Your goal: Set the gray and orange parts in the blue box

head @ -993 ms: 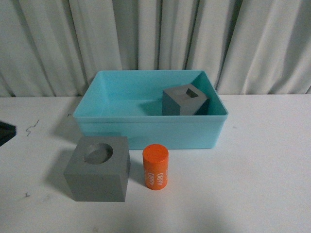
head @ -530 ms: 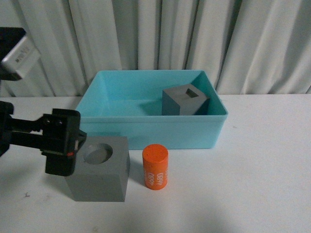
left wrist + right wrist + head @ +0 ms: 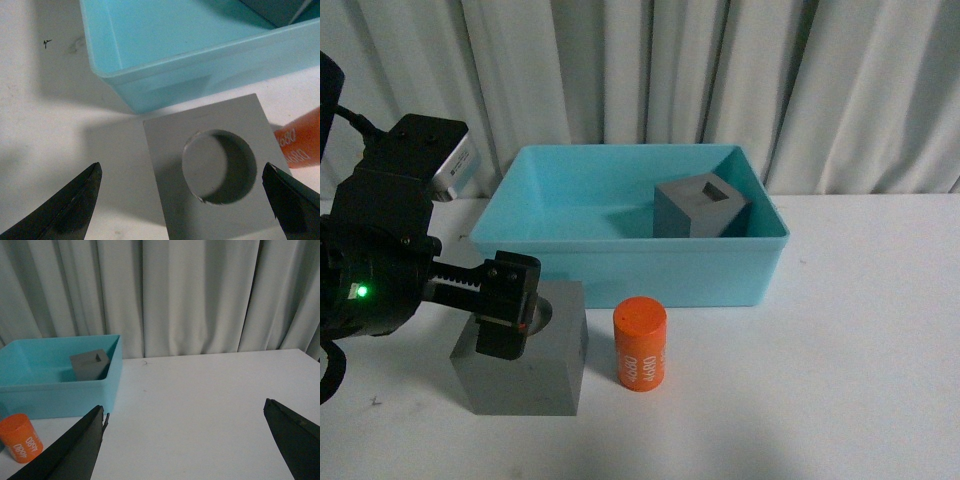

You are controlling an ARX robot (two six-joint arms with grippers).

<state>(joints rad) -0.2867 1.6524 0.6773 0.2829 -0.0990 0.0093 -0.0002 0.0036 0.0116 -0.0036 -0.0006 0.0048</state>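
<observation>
The left pincer [image 3: 506, 308] reaches in from the left edge of the front view on a black arm with a small green light [image 3: 360, 293] lit on its body. Its jaws stand wide apart. It hangs over the left part of a matte gray cube with a round recess [image 3: 525, 378]. In the left wrist view the recess lies between the two dark fingertips [image 3: 85, 192], and neither tip is seen touching the cube. How high the pincer sits above the cube cannot be told.

The cube rests on the white surface [image 3: 840, 380], just in front of the left half of the tub. Just beside the cube on its right, not touching it, a small orange cylinder with white lettering [image 3: 640, 345] stands upright, also outside the tub.

Behind both sits the light turquoise rectangular plastic tub [image 3: 630, 270] with smooth walls. Inside it, near its right front corner, lies a second matte gray cube with a square recess [image 3: 698, 212], tilted, its recess facing up and back.

A pale pleated curtain [image 3: 650, 80] hangs behind the surface.

The right pincer [image 3: 184, 412] shows only in its own wrist view, jaws spread wide with nothing between them, over bare surface well to the right of the tub.
</observation>
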